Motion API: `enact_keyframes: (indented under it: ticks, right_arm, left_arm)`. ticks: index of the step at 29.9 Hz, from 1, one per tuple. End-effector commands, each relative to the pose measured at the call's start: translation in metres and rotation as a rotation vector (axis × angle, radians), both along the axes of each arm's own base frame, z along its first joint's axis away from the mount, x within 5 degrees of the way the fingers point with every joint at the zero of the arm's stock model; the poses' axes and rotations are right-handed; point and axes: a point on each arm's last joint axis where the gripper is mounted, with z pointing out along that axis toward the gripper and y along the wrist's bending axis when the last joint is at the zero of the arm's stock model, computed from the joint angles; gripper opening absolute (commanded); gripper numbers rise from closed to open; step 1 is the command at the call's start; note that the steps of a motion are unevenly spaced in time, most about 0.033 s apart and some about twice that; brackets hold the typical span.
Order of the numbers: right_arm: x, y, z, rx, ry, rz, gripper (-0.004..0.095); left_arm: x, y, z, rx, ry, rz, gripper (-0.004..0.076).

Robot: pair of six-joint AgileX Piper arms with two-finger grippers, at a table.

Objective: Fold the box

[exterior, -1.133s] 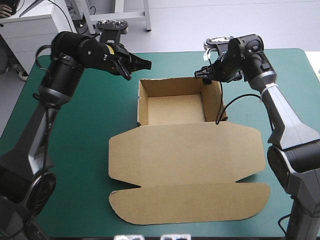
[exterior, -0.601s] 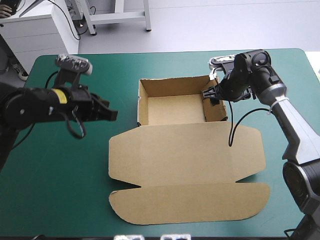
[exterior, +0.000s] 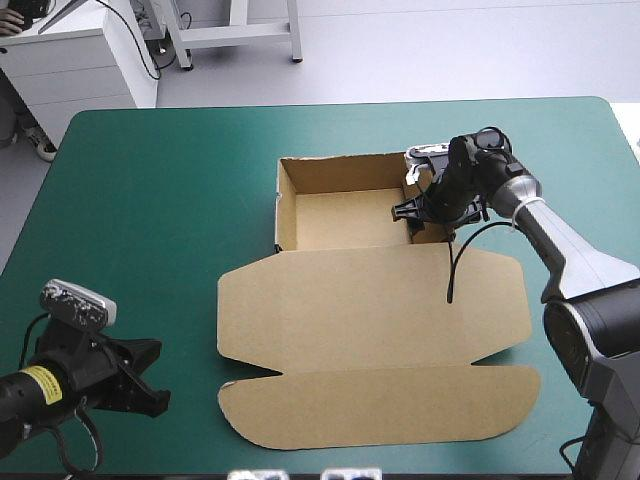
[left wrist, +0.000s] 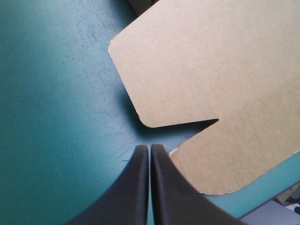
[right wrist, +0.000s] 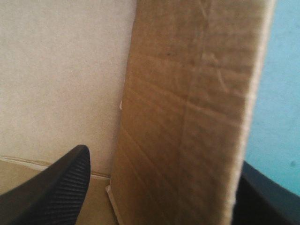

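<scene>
1. Brown cut-board box (exterior: pixel 370 310) lies on the teal-green table cover (exterior: pixel 150 220), about mid-table and a little toward the right edge. It is an open tray with the lid laid flat.
2. Tray (exterior: pixel 345 220): the part of the box nearest the far edge. All four walls are raised, the top is open and the floor is bare.
3. Lid (exterior: pixel 370 300): one wide flat panel joined to the tray's near wall, corners cut at a slant. Beyond it, toward the near edge, lies a long front flap (exterior: pixel 380 405) with rounded ends, also flat. A narrow notch is cut on each side where panel and flap meet.
4. Left gripper (exterior: pixel 148 380): held well up, over the cover near the table's near-left corner, well apart from the tray. In the left wrist view its black fingers (left wrist: pixel 136 187) are pressed together into one point, with nothing between them. The left gripper (left wrist: pixel 149 149) points at the box's (left wrist: pixel 211 70) left-side notch, tips high up and well left of the flap's edge. It is not touching the cover (left wrist: pixel 47 93).
5. Right gripper (exterior: pixel 418 208): at the tray's right wall (exterior: pixel 428 195), near its near end. In the right wrist view the right gripper (right wrist: pixel 164 157) has its fingers (right wrist: pixel 56 187) standing apart, one inside the tray and one outside, with the upright right wall (right wrist: pixel 187 117) between them. A slim gap shows beside the inner finger.
</scene>
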Motion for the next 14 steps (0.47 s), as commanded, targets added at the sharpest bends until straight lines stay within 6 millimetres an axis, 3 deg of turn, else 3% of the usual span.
enact_keyframes:
  ticks: [1,3,6,10,14]
  right_arm:
    - [0.0,-0.001,0.019,0.029,-0.069,-0.004,0.0674]
    - [0.0,-0.001,0.018,0.029,-0.069,-0.005,0.0644]
    - [0.0,-0.001,0.018,0.029,-0.067,-0.004,0.045]
    - [0.0,-0.001,0.013,0.016,-0.039,0.008,-0.0023]
    - [0.002,-0.002,0.002,-0.016,0.0,0.028,-0.002]
  left_arm:
    - [-0.004,0.002,-0.009,-0.05,-0.091,0.003,-0.0008]
    - [-0.007,0.003,-0.02,-0.062,-0.103,0.006,-0.0008]
    - [-0.01,0.005,-0.034,-0.085,-0.135,0.013,-0.0008]
    - [-0.013,0.007,-0.051,-0.115,-0.19,0.024,-0.0008]
    - [-0.017,0.009,-0.06,-0.14,-0.21,0.026,-0.0008]
